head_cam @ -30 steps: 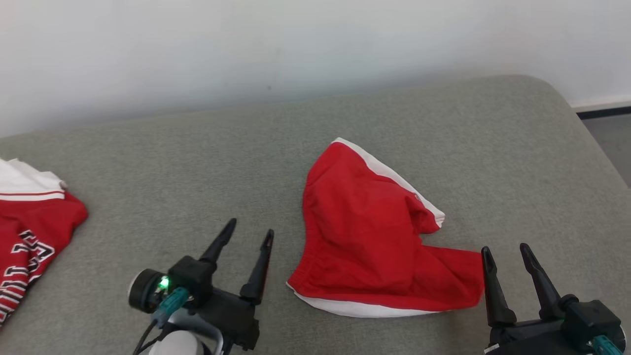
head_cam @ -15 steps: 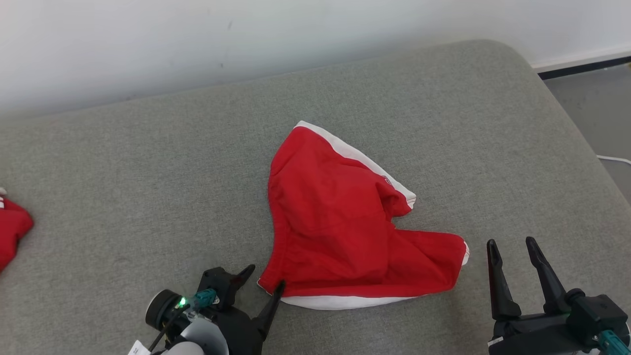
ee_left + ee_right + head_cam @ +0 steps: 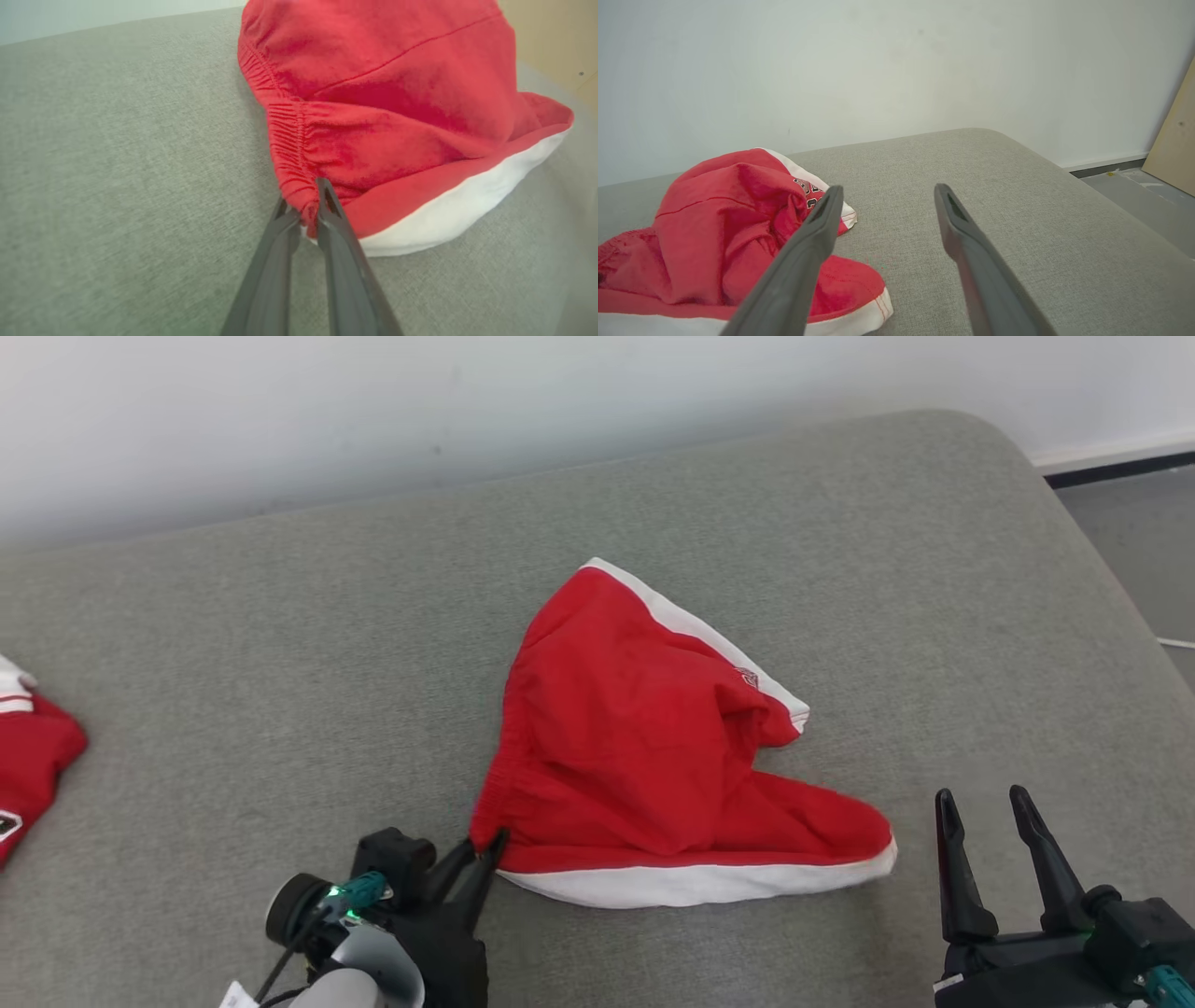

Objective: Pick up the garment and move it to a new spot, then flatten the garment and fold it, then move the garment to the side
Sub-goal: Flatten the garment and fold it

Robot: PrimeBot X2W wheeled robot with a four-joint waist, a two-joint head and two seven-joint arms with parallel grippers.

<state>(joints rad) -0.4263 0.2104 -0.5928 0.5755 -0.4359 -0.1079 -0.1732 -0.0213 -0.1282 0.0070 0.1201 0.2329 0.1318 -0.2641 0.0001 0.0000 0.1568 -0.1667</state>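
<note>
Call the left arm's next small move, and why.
Probably a short drag back toward me. The left gripper has its fingers pinched on the elastic-waistband corner of the red fabric shorts with white trim, which lie crumpled on the grey upholstered cushion. The right gripper stands open, apart from the cloth, so the left alone looks set to do the pulling.
</note>
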